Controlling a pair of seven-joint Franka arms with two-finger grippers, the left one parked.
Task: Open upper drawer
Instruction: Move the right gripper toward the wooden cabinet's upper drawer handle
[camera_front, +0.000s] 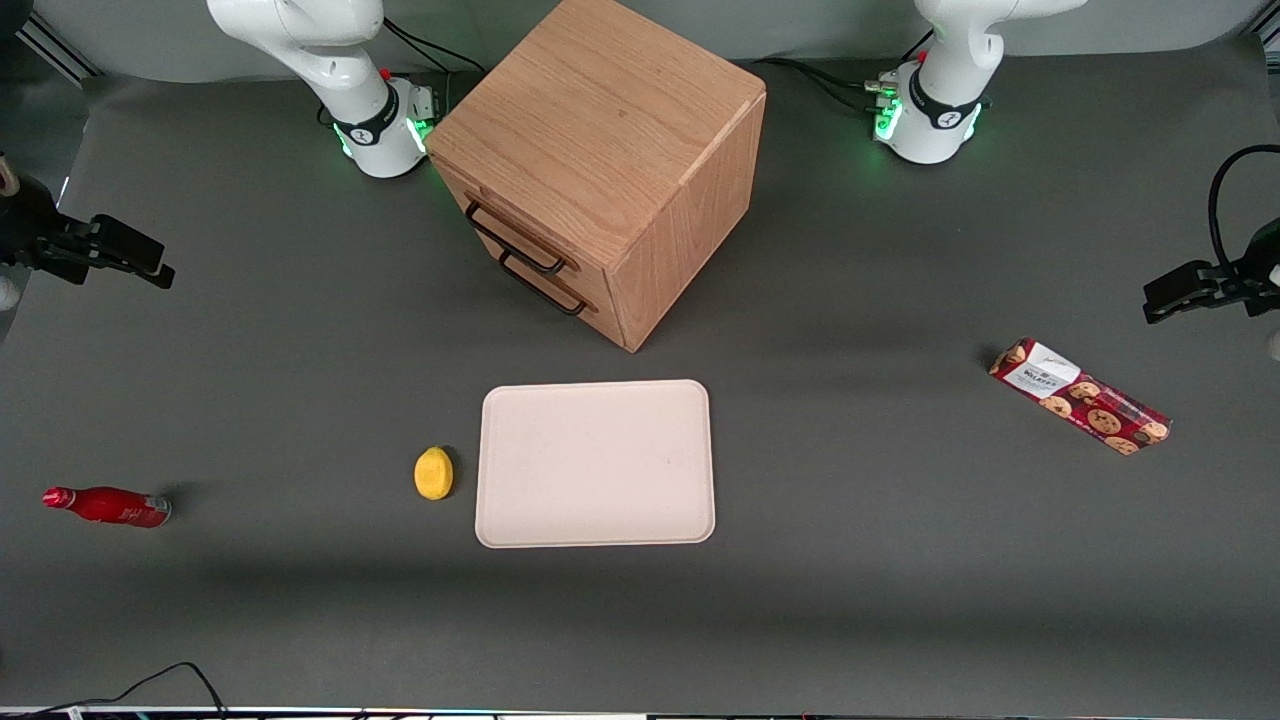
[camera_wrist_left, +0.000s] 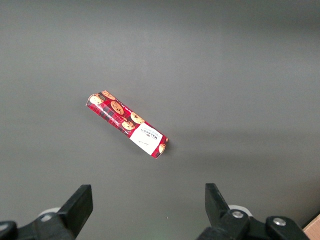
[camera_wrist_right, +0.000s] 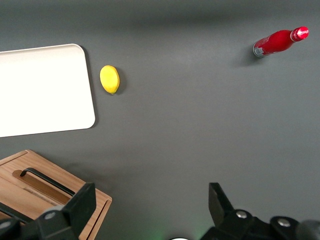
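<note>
The light-brown oak cabinet (camera_front: 610, 130) stands at the middle of the table, turned at an angle. Its upper drawer (camera_front: 500, 222) is shut, with a thin black bar handle (camera_front: 515, 240). The bottom drawer (camera_front: 548, 285) below it is shut too. My right gripper (camera_front: 150, 265) hangs well away from the cabinet, toward the working arm's end of the table. In the right wrist view the gripper (camera_wrist_right: 150, 200) is open and empty, above bare table beside a corner of the cabinet front (camera_wrist_right: 95, 200). Two black handles show there.
A cream tray (camera_front: 595, 462) lies nearer the front camera than the cabinet, with a yellow lemon (camera_front: 433, 472) beside it. A red bottle (camera_front: 108, 506) lies toward the working arm's end. A red cookie pack (camera_front: 1080, 396) lies toward the parked arm's end.
</note>
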